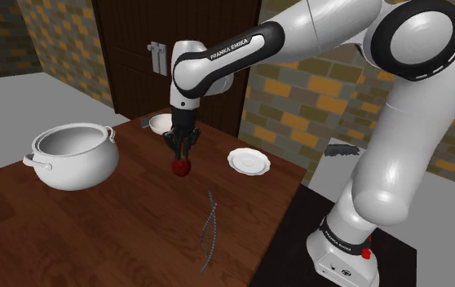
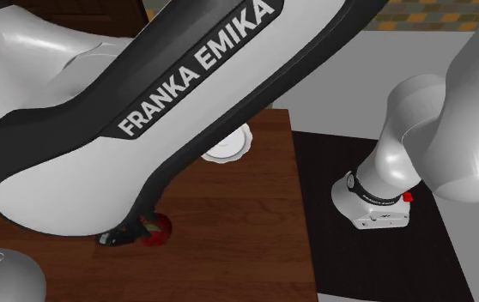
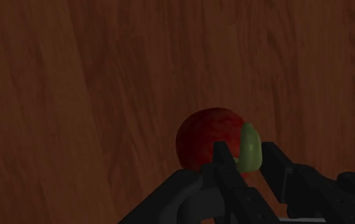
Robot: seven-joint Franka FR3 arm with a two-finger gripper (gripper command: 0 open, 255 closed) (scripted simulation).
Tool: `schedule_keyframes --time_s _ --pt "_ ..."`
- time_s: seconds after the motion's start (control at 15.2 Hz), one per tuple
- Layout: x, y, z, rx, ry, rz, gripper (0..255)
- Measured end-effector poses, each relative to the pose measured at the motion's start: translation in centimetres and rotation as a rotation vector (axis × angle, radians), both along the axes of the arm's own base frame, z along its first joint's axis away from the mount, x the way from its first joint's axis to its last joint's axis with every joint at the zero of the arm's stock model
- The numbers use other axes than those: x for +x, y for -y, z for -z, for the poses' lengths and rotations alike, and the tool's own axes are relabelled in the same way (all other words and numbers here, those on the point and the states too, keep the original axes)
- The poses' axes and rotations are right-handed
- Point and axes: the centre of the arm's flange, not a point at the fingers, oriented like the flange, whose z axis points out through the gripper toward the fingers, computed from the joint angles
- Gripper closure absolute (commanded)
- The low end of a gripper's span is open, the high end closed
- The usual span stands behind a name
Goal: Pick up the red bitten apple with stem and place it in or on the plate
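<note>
Red apple clasped by gripper; arm lettered FRANKA EMIKA.

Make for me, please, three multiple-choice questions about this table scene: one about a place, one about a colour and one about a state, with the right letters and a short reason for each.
1. In the shoulder view, on which side of the apple does the plate lie?
A. on its left
B. on its right
C. directly under it

2. What colour is the pot?
A. white
B. blue
C. black

3. How does the pot stand?
A. covered by a lid
B. tipped on its side
C. upright and open, with no lid

Answers:
1 B: the plate rests on the table to the right of the apple, apart from it.
2 A: its wall and both handles are white.
3 C: its mouth faces up and the inside shows.
</note>
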Motion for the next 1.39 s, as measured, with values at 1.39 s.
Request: schedule_keyframes --time_s 1.39 --pt "-5.1 27.0 -2.7 0.000 -0.001 0.000 255"
